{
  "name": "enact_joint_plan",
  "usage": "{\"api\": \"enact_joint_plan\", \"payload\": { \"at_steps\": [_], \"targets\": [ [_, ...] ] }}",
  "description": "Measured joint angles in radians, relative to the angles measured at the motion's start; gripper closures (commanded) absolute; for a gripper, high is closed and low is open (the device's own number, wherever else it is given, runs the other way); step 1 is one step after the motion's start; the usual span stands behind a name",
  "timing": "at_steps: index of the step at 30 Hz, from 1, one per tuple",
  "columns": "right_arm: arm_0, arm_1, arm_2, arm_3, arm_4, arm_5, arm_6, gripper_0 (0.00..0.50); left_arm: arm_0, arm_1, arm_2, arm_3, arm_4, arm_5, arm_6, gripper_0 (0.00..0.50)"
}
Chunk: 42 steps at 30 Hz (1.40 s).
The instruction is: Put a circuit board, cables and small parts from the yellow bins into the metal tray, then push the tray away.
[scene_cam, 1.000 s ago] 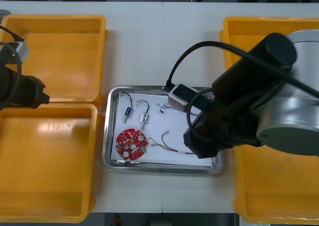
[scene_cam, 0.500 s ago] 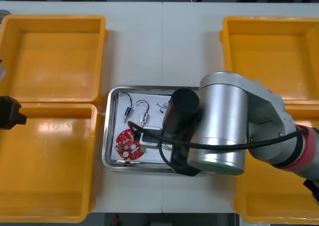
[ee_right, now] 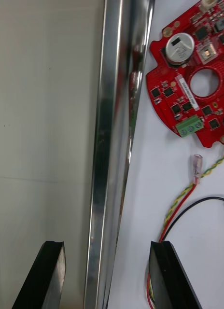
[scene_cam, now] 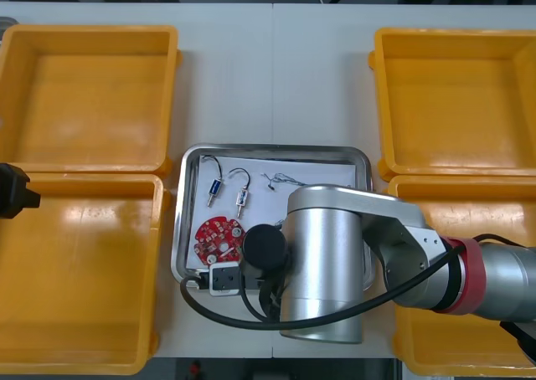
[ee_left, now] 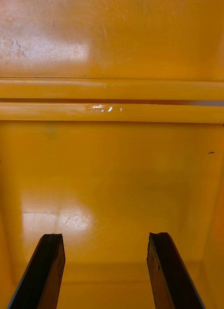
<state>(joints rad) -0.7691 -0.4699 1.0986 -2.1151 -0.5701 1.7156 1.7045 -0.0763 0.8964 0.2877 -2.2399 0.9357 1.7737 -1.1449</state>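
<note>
Right gripper [ee_right: 107, 245]: apart, straddling tray [ee_right: 114, 120] rim, probably to push it.
Left gripper [ee_left: 106, 241]: apart, idle over bin [ee_left: 112, 169].

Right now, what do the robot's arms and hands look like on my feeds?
The right arm is a fat silver cylinder with a black joint, a red band farther back and a black cable looping beside it. The right hand has two flat black fingers with squared tips; the left hand matches. The left arm shows as a black block.
</note>
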Motion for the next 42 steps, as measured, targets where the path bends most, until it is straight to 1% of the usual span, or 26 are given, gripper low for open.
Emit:
{"api": "enact_joint_plan", "payload": {
  "at_steps": [3, 9, 13, 19, 27, 28, 29, 30, 31, 32, 33, 34, 36, 37, 39, 42],
  "targets": [
    [0.0, 0.0, 0.043, 0.01, 0.031, -0.024, 0.0, 0.007, 0.01, 0.0, 0.0, 0.0, 0.002, -0.009, 0.0, 0.0],
    [0.0, 0.002, 0.081, 0.061, 0.04, -0.073, 0.0, 0.0, 0.04, 0.0, 0.0, 0.0, 0.01, -0.048, 0.0, 0.0],
    [-0.001, 0.012, 0.092, 0.098, 0.06, -0.086, 0.0, 0.0, 0.046, 0.0, 0.0, -0.001, 0.011, -0.048, 0.0, 0.0],
    [-0.001, 0.036, 0.103, 0.155, 0.069, -0.107, 0.0, 0.0, 0.047, 0.0, 0.0, -0.001, 0.011, -0.048, 0.0, 0.0],
    [-0.001, 0.056, 0.106, 0.183, 0.08, -0.11, 0.0, 0.0, 0.047, 0.0, 0.0, -0.001, 0.011, -0.048, 0.0, 0.0],
    [-0.001, 0.056, 0.109, 0.183, 0.087, -0.11, 0.0, 0.011, 0.047, 0.0, 0.0, -0.001, 0.011, -0.048, 0.0, 0.0],
    [-0.001, 0.057, 0.113, 0.184, 0.096, -0.11, 0.0, 0.046, 0.047, 0.0, 0.0, -0.001, 0.011, -0.048, 0.0, 0.0],
    [-0.001, 0.057, 0.118, 0.184, 0.104, -0.11, 0.0, 0.046, 0.047, 0.0, 0.0, -0.001, 0.011, -0.048, 0.0, 0.0],
    [-0.001, 0.057, 0.123, 0.184, 0.109, -0.11, 0.0, 0.265, 0.047, 0.0, 0.0, -0.001, 0.011, -0.048, 0.0, 0.0],
    [-0.001, 0.057, 0.127, 0.184, 0.112, -0.11, 0.0, 0.339, 0.047, 0.0, 0.0, -0.001, 0.011, -0.048, 0.0, 0.0],
    [-0.001, 0.057, 0.13, 0.184, 0.113, -0.11, 0.0, 0.398, 0.047, 0.0, 0.0, -0.001, 0.011, -0.048, 0.0, 0.0],
    [-0.001, 0.057, 0.132, 0.184, 0.114, -0.11, 0.0, 0.444, 0.047, 0.0, 0.0, -0.001, 0.011, -0.048, 0.0, 0.0],
    [-0.002, 0.057, 0.133, 0.184, 0.116, -0.11, 0.0, 0.447, 0.047, 0.0, 0.0, -0.001, 0.011, -0.048, 0.0, 0.0],
    [-0.002, 0.057, 0.133, 0.184, 0.118, -0.11, 0.0, 0.479, 0.047, 0.0, 0.0, -0.001, 0.011, -0.048, 0.0, 0.0],
    [-0.005, 0.057, 0.133, 0.184, 0.127, -0.11, 0.0, 0.499, 0.047, 0.0, 0.0, -0.001, 0.011, -0.048, 0.0, 0.0],
    [-0.012, 0.057, 0.133, 0.185, 0.13, -0.11, 0.0, 0.5, 0.047, 0.0, 0.0, -0.001, 0.011, -0.048, 0.0, 0.0]
  ]
}}
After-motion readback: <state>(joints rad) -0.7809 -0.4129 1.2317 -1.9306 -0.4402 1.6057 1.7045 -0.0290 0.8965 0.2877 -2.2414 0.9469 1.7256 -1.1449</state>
